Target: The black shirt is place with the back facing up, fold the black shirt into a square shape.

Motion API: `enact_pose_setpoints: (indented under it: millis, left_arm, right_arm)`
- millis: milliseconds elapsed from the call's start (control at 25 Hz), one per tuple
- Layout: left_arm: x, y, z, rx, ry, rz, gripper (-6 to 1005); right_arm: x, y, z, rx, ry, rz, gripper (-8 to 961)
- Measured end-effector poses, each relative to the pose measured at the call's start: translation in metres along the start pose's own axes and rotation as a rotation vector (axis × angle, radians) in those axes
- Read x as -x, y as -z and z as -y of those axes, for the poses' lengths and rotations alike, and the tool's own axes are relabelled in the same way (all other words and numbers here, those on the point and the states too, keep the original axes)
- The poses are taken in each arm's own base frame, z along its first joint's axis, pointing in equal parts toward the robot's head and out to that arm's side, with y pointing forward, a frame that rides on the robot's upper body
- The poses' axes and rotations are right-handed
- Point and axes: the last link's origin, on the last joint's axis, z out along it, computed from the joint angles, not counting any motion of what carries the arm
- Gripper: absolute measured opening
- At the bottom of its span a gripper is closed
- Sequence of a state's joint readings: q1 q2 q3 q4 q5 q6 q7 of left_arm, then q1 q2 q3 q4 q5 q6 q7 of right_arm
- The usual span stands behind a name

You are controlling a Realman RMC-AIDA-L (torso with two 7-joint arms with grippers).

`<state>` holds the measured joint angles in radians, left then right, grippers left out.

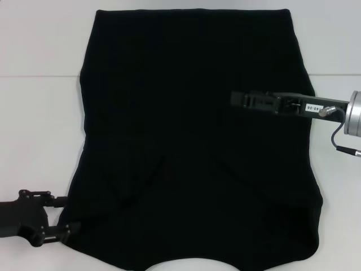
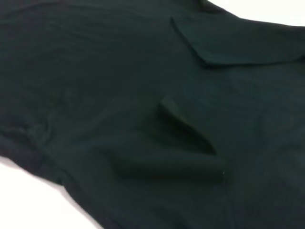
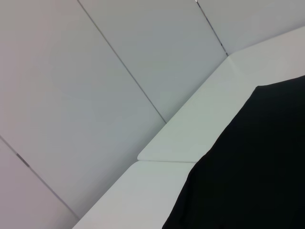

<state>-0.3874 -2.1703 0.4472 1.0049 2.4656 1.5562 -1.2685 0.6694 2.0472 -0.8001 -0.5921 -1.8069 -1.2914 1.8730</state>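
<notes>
You have the white table (image 1: 39, 130) filling the head view, made of two tops with a seam running across from about 9 o'clock toward the cloth. In the right wrist view the same table (image 3: 190, 138) shows its joined edges, with pale wall panels (image 3: 95, 95) behind it.

On the table lies the black shirt (image 1: 192, 141), plain side up, spread flat and covering most of the centre, from 12 o'clock at the far edge down to 6 o'clock, where its near edge curves at the picture's border. Its sides are folded inward, so the outline is a long block that widens toward you. Soft creases run across its nearer half. In the left wrist view the black shirt (image 2: 143, 71) fills nearly everything, with a raised pleat and a folded flap showing on its surface. In the right wrist view only one edge of the black shirt (image 3: 257, 171) shows against the table.

Your right gripper (image 1: 240, 99) hangs at 3 o'clock, reaching in over the shirt's right part; you cannot tell from these views how its fingers stand.

Your left gripper (image 1: 63, 214) sits at 8 o'clock, at the shirt's near left corner, fingers spread apart with the cloth's edge just at their tips.
</notes>
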Motion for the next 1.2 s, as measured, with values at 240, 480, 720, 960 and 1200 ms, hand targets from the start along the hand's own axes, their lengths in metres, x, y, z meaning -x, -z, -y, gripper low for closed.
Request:
enact_pose_setpoints:
  millis: [240, 480, 720, 960, 1200]
  left_arm:
    - [-0.001, -0.002, 0.000, 0.008, 0.004, 0.000, 653]
    - [-0.001, -0.002, 0.000, 0.009, 0.003, 0.005, 428]
    - [-0.001, -0.002, 0.001, 0.009, 0.002, 0.007, 153]
    - [-0.001, 0.002, 0.000, 0.008, 0.020, -0.003, 21]
    - [0.000, 0.008, -0.003, 0.019, 0.036, -0.004, 23]
  right_arm:
    - [0.002, 0.001, 0.001, -0.004, 0.005, 0.002, 931]
    - [0.002, 0.002, 0.002, -0.007, 0.008, 0.003, 931]
    - [0.001, 0.006, 0.004, -0.015, 0.006, 0.002, 929]
    - [-0.004, 0.014, 0.011, -0.041, -0.010, -0.034, 926]
    - [-0.020, 0.035, 0.019, -0.069, -0.087, -0.173, 924]
